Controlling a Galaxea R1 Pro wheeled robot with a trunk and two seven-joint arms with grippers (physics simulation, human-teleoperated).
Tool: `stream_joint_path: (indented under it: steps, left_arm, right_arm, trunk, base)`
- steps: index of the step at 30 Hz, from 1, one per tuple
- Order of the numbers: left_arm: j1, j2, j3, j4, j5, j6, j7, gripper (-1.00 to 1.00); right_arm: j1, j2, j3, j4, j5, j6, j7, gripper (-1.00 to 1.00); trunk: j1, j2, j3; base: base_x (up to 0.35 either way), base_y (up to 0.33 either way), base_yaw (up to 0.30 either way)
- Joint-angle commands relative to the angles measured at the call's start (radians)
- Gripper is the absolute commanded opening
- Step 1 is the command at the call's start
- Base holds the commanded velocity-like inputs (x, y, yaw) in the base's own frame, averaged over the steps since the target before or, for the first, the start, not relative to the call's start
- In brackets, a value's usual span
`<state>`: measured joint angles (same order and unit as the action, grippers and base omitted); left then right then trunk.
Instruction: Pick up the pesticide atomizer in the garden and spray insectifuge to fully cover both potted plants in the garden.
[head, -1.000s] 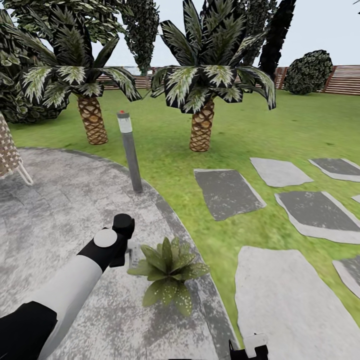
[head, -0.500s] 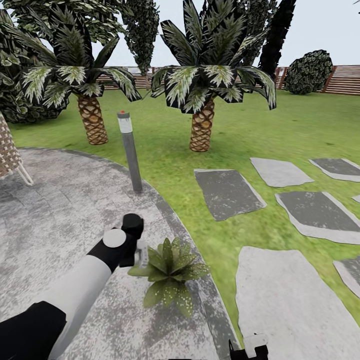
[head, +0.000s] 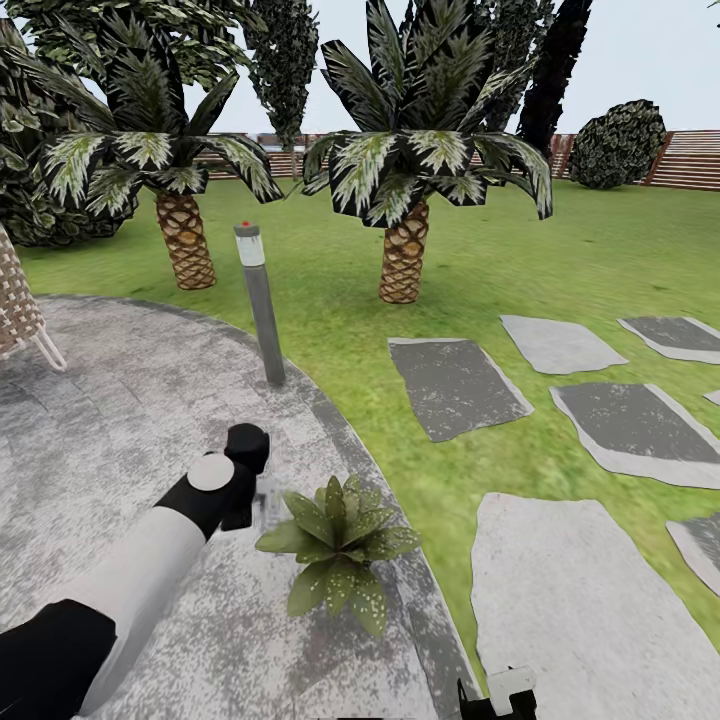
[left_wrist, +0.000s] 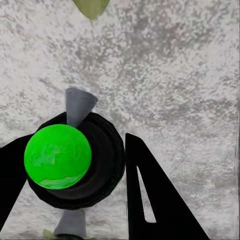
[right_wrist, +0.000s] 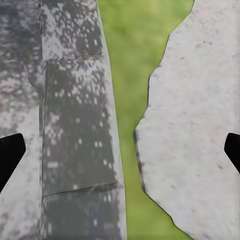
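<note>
Your L gripper clamps the atomizer, green-capped w/ grey nozzle, just beside plant at patio edge; R gripper spread wide, holding nothing.

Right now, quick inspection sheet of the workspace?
Surface: grey speckled patio, lawn beyond its curb.
Job's things: pesticide atomizer between the left hand's fingers, green cap up; one potted plant at the patio edge, beside that hand.
Clutter: nothing seen.
Hands: left hand shut on the atomizer; right hand open over the curb and a stepping stone.
Cables: nothing seen.
Surroundings: lamp post, palms, wicker chair, fence.
</note>
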<state>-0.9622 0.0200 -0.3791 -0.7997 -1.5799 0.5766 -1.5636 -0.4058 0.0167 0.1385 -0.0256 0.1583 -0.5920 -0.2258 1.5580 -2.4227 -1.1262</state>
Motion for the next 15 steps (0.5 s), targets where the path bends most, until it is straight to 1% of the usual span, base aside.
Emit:
stream_joint_path:
  steps: [1, 2, 3, 4, 5, 7, 8, 9, 10, 11, 13, 15]
  left_arm:
    - [0.001, 0.015, -0.003, 0.000, -0.001, 0.011, -0.007, -1.00]
    - [0.001, 0.026, -0.002, 0.001, 0.001, 0.011, -0.007, -1.00]
    - [0.005, 0.036, 0.005, 0.008, 0.011, 0.012, -0.007, -1.00]
    - [0.011, 0.040, 0.014, 0.016, 0.022, 0.012, -0.007, -1.00]
    - [0.027, 0.044, 0.027, 0.033, 0.042, 0.012, -0.007, -1.00]
    - [0.061, 0.045, 0.042, 0.056, 0.077, 0.012, -0.007, -1.00]
    - [0.079, 0.036, 0.046, 0.085, 0.125, 0.012, 0.010, -1.00]
    - [0.084, 0.025, 0.046, 0.107, 0.177, 0.012, 0.028, -1.00]
    - [0.084, 0.019, 0.045, 0.112, 0.190, 0.013, 0.053, -1.00]
    - [0.085, 0.017, 0.046, 0.113, 0.193, 0.015, 0.065, -1.00]
    - [0.084, 0.012, 0.048, 0.111, 0.195, 0.018, 0.072, -1.00]
    - [0.084, -0.002, 0.050, 0.107, 0.196, 0.020, 0.074, -1.00]
  right_arm:
    - [-0.001, 0.000, 0.006, 0.001, 0.007, 0.000, -0.010, 1.00]
    - [-0.001, 0.000, 0.006, 0.002, 0.007, 0.000, -0.010, 1.00]
    - [-0.001, 0.000, 0.006, 0.001, 0.007, 0.000, -0.010, 1.00]
    - [-0.001, 0.000, 0.006, 0.001, 0.007, 0.000, -0.010, 1.00]
    - [-0.001, 0.000, 0.006, 0.001, 0.007, 0.000, -0.010, 1.00]
    - [-0.001, 0.000, 0.006, 0.002, 0.008, 0.000, -0.010, 1.00]
    - [-0.001, 0.000, 0.006, 0.002, 0.008, 0.000, -0.010, 1.00]
    - [-0.001, 0.000, 0.006, 0.002, 0.008, 0.000, -0.010, 1.00]
    - [-0.001, 0.000, 0.006, 0.002, 0.008, 0.000, -0.010, 1.00]
    - [-0.001, 0.000, 0.006, 0.002, 0.008, 0.000, -0.010, 1.00]
    - [-0.001, 0.000, 0.006, 0.002, 0.008, 0.000, -0.010, 1.00]
    - [-0.001, 0.000, 0.006, 0.002, 0.008, 0.000, -0.010, 1.00]
  trunk:
    - [0.000, 0.000, -0.001]
    - [0.000, 0.000, -0.001]
    - [0.000, 0.000, -0.001]
    - [0.000, 0.000, -0.001]
    - [0.000, 0.000, -0.001]
    - [0.000, 0.000, -0.001]
    - [0.000, 0.000, -0.001]
    - [0.000, 0.000, -0.001]
    - [0.000, 0.000, -0.001]
    - [0.000, 0.000, -0.001]
    - [0.000, 0.000, -0.001]
    - [0.000, 0.000, -0.001]
  base:
    - [0.000, 0.000, 0.000]
    - [0.000, 0.000, 0.000]
    - [0.000, 0.000, 0.000]
    - [0.000, 0.000, 0.000]
    - [0.000, 0.000, 0.000]
    - [0.000, 0.000, 0.000]
    - [0.000, 0.000, 0.000]
    - [0.000, 0.000, 0.000]
    - [0.000, 0.000, 0.000]
    - [0.000, 0.000, 0.000]
    - [0.000, 0.000, 0.000]
    - [0.000, 0.000, 0.000]
